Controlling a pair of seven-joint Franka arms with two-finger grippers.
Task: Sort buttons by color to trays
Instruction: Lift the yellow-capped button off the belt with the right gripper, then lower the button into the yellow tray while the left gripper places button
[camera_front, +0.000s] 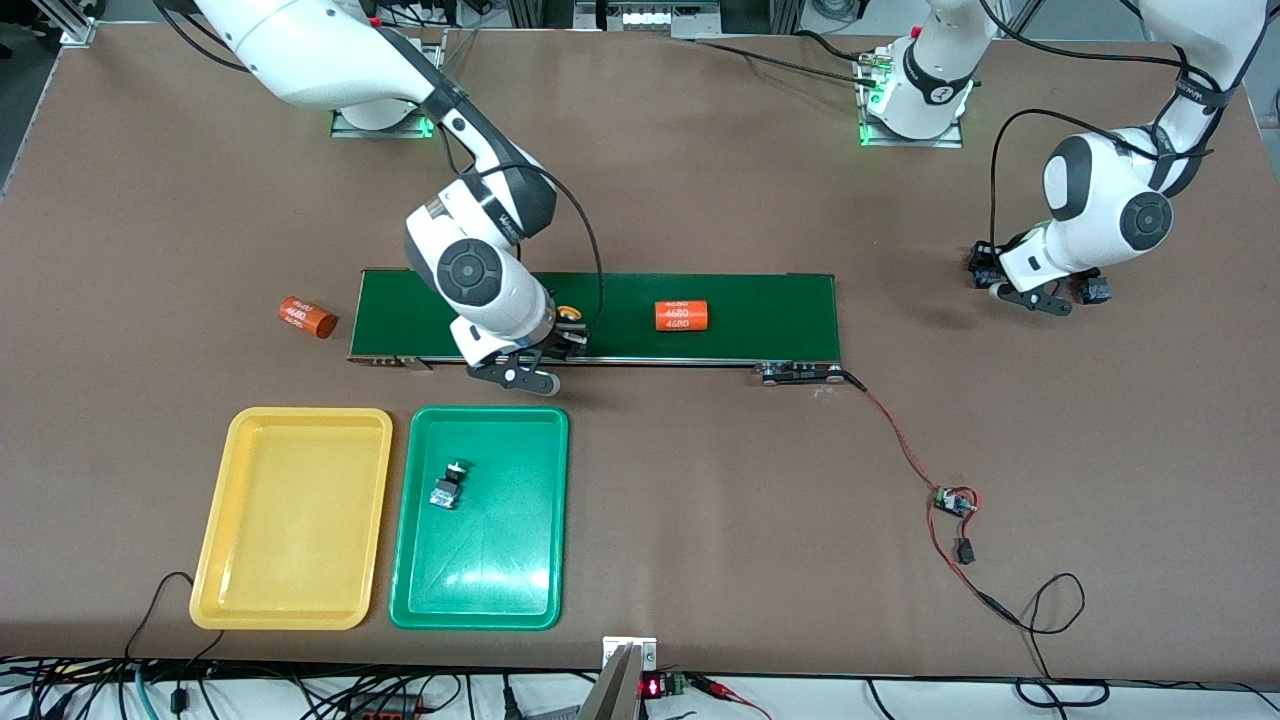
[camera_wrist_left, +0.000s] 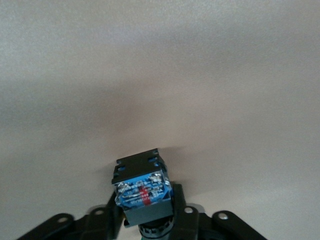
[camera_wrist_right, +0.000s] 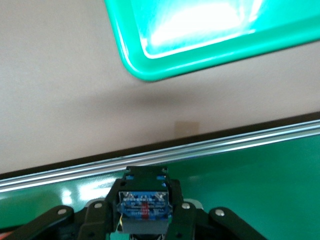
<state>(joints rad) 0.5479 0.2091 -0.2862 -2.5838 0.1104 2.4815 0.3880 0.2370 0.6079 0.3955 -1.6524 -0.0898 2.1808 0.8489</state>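
Observation:
My right gripper is over the near edge of the conveyor belt. It is shut on a button with a blue-labelled body, whose yellow-orange cap shows in the front view. My left gripper hangs over bare table at the left arm's end, shut on another button with a black and blue body and a hint of green at its cap end. A third button lies in the green tray. The yellow tray beside it holds nothing. The fourth button is on the table beside my left gripper.
The dark-green conveyor belt carries an orange cylinder with white print. Another orange cylinder lies on the table off the belt's end at the right arm's side. Red and black wires with a small board run from the belt's other end.

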